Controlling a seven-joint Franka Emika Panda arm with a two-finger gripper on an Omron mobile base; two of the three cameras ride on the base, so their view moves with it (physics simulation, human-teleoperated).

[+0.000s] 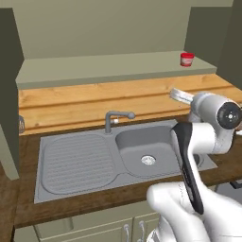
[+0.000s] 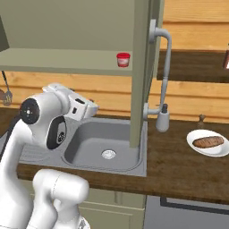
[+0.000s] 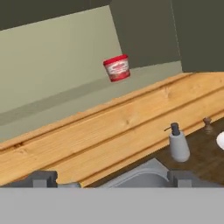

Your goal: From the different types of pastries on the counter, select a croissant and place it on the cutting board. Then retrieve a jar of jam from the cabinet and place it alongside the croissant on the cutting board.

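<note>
The jar of jam (image 3: 117,68), small and red with a whitish label, stands on the pale shelf of the cabinet (image 3: 52,57). It also shows at the shelf's right end (image 1: 187,59) and near the cabinet's side wall (image 2: 123,59). My gripper (image 3: 113,181) is open, with nothing between its fingertips (image 3: 43,178). It hangs over the sink (image 2: 103,138), well below and short of the jar. A brown loaf-like pastry (image 2: 208,142) lies on a white plate (image 2: 193,138) on the counter (image 2: 179,174). The croissant and the cutting board are out of view.
A light wooden backsplash (image 1: 94,101) runs under the shelf. A short faucet (image 1: 116,118) stands behind the sink's drainboard (image 1: 75,163). A grey soap dispenser (image 3: 178,143) and a small brown mill (image 3: 207,124) stand right of the sink. The cabinet's side wall (image 2: 141,67) drops beside the basin.
</note>
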